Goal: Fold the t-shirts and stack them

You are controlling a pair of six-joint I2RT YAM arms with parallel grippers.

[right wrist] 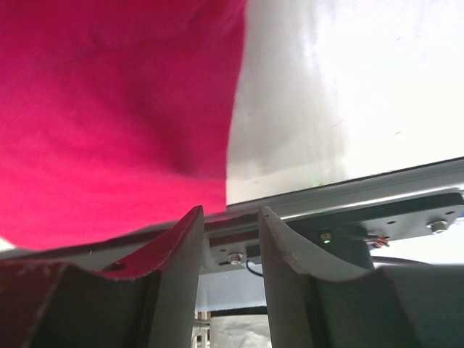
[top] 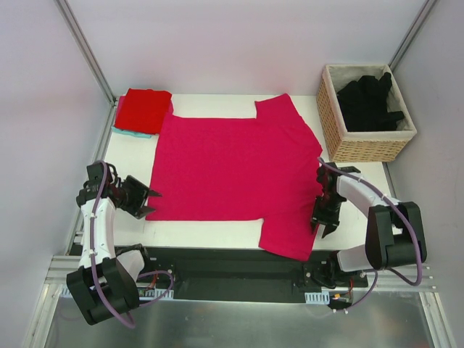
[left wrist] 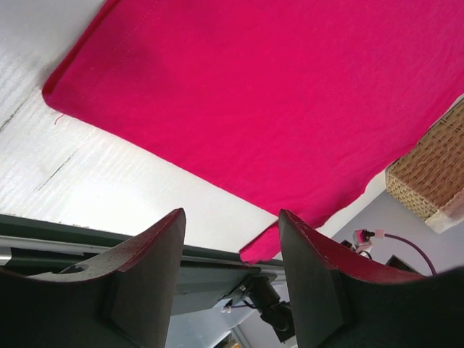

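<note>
One magenta t-shirt (top: 232, 170) lies spread flat on the desk (top: 130, 156), just left of the wicker basket (top: 330, 127). Its hem points away from the basket and its near sleeve (top: 286, 239) droops over the desk's front edge. A folded red t-shirt (top: 143, 109) sits farther from the basket, past the magenta one's far hem corner. The black t-shirts (top: 370, 100) are piled inside the basket.

Left arm (top: 98, 217): jaws fairly wide and empty, at the near hem corner on the side away from the basket. Right arm (top: 362, 199): jaws at a narrow gap with nothing between them, beside the near sleeve, on the basket's near side.

The cloth looks thin, light and floppy. It will likely sag and crease when lifted and drag on the desk. Best hold is probably a pinch right at the edges, hem corner and sleeve or shoulder seam, taking one layer only.
</note>
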